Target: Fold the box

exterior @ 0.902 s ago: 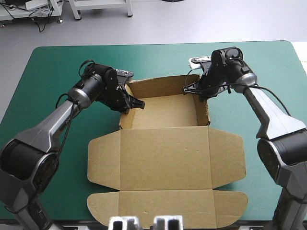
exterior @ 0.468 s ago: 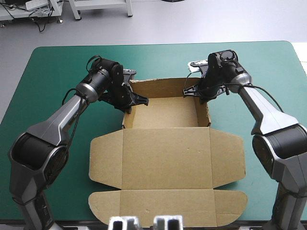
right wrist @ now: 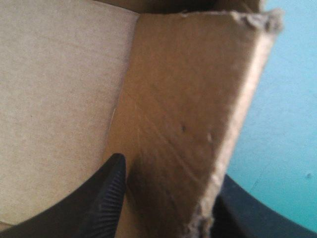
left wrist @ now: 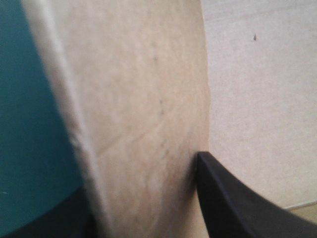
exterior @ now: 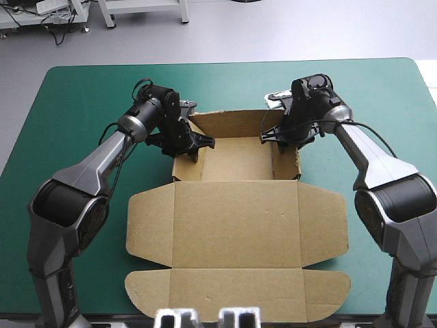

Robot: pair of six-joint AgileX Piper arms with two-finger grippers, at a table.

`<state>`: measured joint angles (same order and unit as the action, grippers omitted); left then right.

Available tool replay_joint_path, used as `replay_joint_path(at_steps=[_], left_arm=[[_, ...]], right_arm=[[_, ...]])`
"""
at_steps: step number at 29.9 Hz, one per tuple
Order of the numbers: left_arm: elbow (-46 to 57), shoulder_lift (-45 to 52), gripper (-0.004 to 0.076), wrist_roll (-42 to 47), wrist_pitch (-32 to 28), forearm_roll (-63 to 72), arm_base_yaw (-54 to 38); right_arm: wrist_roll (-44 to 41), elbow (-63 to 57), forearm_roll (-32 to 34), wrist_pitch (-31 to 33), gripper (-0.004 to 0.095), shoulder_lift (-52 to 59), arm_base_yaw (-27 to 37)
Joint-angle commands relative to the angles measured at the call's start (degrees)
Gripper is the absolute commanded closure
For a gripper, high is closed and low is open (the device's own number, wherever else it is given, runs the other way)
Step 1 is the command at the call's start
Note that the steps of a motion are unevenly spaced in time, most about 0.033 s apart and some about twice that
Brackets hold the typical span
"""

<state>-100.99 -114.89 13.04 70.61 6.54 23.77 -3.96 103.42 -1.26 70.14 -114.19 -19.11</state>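
The brown box [exterior: 235,212] lies in the middle of the table, its far half a tray with raised walls, its lid and flaps flat toward the near edge. My left gripper [exterior: 194,144] straddles the tray's left wall [left wrist: 143,114], one black finger inside [left wrist: 233,203] and one outside, partly open around it. At the opposite side my right gripper [exterior: 276,136] straddles the right wall [right wrist: 183,114] the same way, its inner finger [right wrist: 101,201] against the board. Both walls stand nearly upright.
The lid's rounded flaps [exterior: 239,297] reach close to the table's near edge. Bare teal-green cover [exterior: 75,116] stretches to the left, right and far side of the box.
The left gripper has shifted slightly inward at the tray's side wall. The left wrist swung toward the far side, and the walls now slant more.
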Motion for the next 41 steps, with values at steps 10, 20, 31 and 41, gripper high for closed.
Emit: replay_joint_path(at_steps=[10,20,31,41], left_arm=[[-4.99,6.33,0.0360,0.07,3.65,7.22,-7.89],[-14.46,15.42,0.0370,-3.45,3.65,10.36,-10.78],[-12.29,39.82,0.0731,-18.69,3.65,9.94,-10.78],[17.34,70.68,0.0734,-21.02,-0.87,3.93,-10.78]], right_arm=[[3.96,6.99,1.26,1.79,0.0441,3.69,-0.18],[3.96,16.82,2.05,1.79,0.0441,8.25,-0.18],[1.55,14.26,-0.62,1.90,0.0441,15.38,-0.18],[-0.09,0.77,-0.74,1.28,0.0465,11.21,-0.18]])
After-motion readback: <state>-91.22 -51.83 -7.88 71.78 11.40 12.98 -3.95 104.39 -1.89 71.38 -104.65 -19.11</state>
